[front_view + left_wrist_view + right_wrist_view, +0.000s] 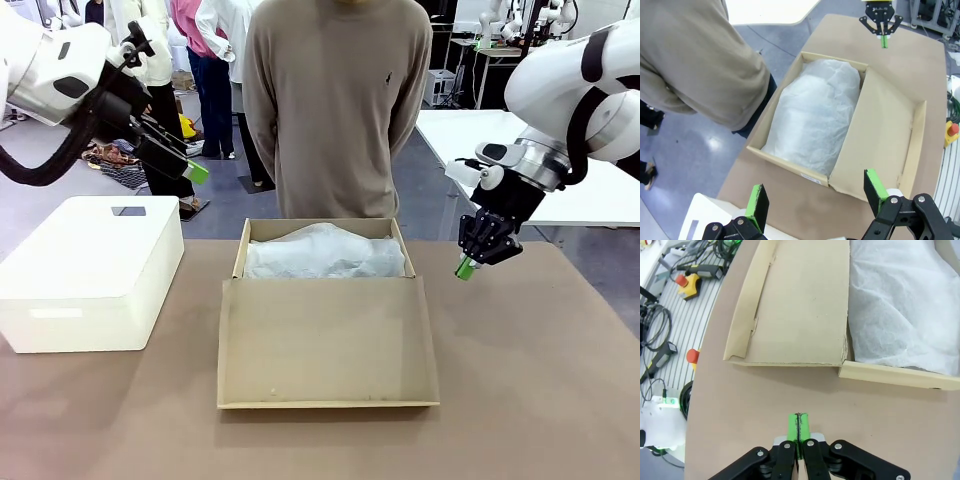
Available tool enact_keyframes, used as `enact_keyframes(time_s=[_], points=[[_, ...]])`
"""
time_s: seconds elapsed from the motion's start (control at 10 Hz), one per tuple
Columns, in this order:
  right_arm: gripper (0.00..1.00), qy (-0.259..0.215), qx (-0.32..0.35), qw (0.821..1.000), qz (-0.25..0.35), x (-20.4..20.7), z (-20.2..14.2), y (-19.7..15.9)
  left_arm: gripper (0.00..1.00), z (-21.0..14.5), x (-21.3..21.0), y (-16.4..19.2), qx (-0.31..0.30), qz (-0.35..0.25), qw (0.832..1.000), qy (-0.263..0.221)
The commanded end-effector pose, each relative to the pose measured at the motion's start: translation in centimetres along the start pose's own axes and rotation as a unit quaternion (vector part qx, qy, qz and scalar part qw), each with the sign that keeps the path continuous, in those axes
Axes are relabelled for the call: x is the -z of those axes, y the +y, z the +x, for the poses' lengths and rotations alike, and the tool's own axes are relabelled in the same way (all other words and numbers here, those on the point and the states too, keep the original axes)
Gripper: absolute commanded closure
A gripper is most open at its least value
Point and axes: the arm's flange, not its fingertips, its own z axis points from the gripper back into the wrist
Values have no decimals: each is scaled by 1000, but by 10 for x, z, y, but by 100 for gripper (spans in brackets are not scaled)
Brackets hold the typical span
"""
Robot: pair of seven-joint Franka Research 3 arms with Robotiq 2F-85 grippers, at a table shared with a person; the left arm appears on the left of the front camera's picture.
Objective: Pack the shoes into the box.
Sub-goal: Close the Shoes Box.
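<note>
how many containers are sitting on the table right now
2. A tan cardboard shoebox lies open in the middle, white tissue paper inside, lid folded out toward the robot. A white plastic bin stands at the robot's left. None seems hidden.

Box (328, 340) inside hidden under tissue (325, 255), contents n/k.

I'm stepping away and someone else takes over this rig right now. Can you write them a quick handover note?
Left hand: open, empty, raised by the white bin.
Right hand: shut, empty, low beside the right side of the box.
Box: mid-table, lid flipped open toward the robot, tissue paper mounded inside.
Shoes: cannot tell whether they lie under the tissue.
Done: box open and lined.
Left: check that the shoes are in, then probably close the lid.
</note>
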Motion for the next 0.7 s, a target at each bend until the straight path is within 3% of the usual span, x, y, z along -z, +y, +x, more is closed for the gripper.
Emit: enact_keyframes(time_s=[0.0,0.6], points=[[100,-2,-9,1000,-6,15,-4,-1,0,-2,1,2,4,-9,1000,-9],[100,-44,-19,998,-33,65,-21,0,0,-2,1,2,4,-9,1000,-9]])
